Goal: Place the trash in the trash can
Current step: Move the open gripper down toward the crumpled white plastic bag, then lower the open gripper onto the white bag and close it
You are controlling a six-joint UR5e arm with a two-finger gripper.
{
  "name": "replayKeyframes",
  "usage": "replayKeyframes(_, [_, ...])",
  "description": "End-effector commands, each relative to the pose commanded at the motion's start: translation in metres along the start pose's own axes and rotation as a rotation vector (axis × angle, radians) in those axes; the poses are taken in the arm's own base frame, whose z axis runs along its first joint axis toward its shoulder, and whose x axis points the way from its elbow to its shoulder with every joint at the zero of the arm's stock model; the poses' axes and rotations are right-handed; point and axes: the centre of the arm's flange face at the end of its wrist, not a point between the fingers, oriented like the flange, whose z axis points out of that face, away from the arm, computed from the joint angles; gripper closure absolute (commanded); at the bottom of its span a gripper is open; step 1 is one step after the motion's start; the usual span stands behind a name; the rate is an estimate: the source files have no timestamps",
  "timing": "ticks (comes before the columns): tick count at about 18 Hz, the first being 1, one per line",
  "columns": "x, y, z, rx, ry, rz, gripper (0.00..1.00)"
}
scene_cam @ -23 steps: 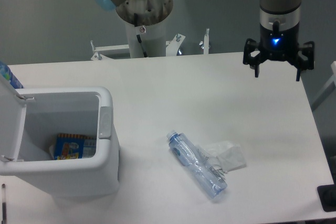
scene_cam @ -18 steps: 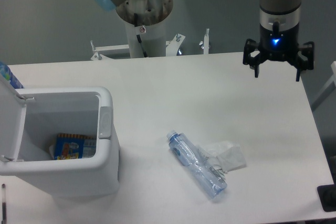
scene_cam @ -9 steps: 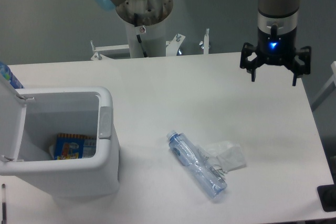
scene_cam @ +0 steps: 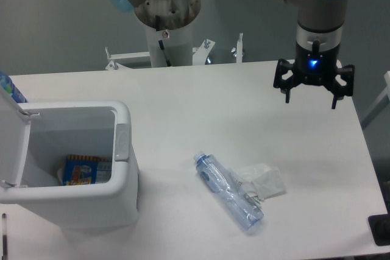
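Partly under the bottle, a crumpled wrapper, edges unclear

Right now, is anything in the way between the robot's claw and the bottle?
No. The gripper hangs open above bare table, and nothing visible lies between it and the bottle. Only the wrapper sits beside the bottle.

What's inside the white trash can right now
Inside the trash can, whose lid is open, a blue-and-orange printed packet lies at the bottom, with something pale beside it. The near wall hides the front part of the floor, so anything there cannot be seen.
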Motion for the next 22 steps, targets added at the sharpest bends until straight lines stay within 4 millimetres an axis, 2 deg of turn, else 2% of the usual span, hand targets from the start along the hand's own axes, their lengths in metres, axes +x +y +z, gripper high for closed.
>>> replayKeyframes(2, [0.003,0.001,0.010,0.000,0.002,-0.002,0.00])
replayKeyframes(5, [0.012,-0.011,0.027,-0.006,0.025,-0.016,0.00])
replayKeyframes(11, [0.020,-0.029,0.073,-0.015,0.051,-0.079,0.00])
replayKeyframes(17, [0.017,-0.041,0.132,-0.027,0.079,-0.156,0.00])
replayKeyframes(22, [0.002,-0.050,0.179,-0.014,0.088,-0.170,0.00])
